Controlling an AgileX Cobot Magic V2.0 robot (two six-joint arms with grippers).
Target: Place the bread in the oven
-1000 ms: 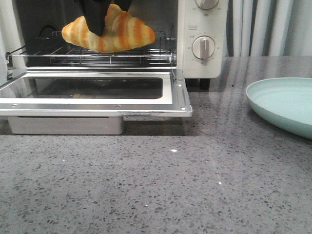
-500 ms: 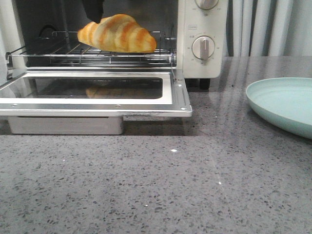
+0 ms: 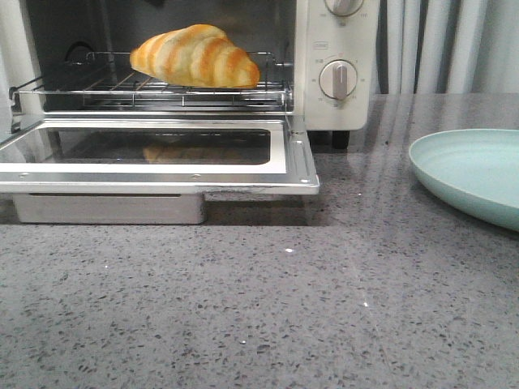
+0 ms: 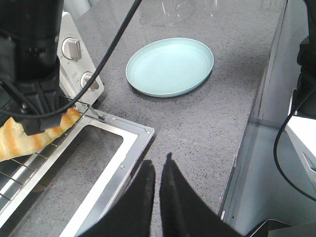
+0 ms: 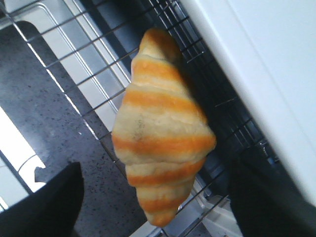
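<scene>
Since a second ago we let go: bread (image 3: 195, 56) rests on the oven (image 3: 336, 49) rack, right gripper (image 5: 153, 207) spread wide above it. Left gripper (image 4: 157, 182) nearly closed, clear of the oven door. Withdraw straight, avoid nudging bread.

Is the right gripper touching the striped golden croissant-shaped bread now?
Apart. The right wrist view shows the bread on the wire rack, with both black fingers clear of it.

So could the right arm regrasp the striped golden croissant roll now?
Probably yes: the right gripper is open straddling the roll on the wire rack, with nothing between them.
</scene>
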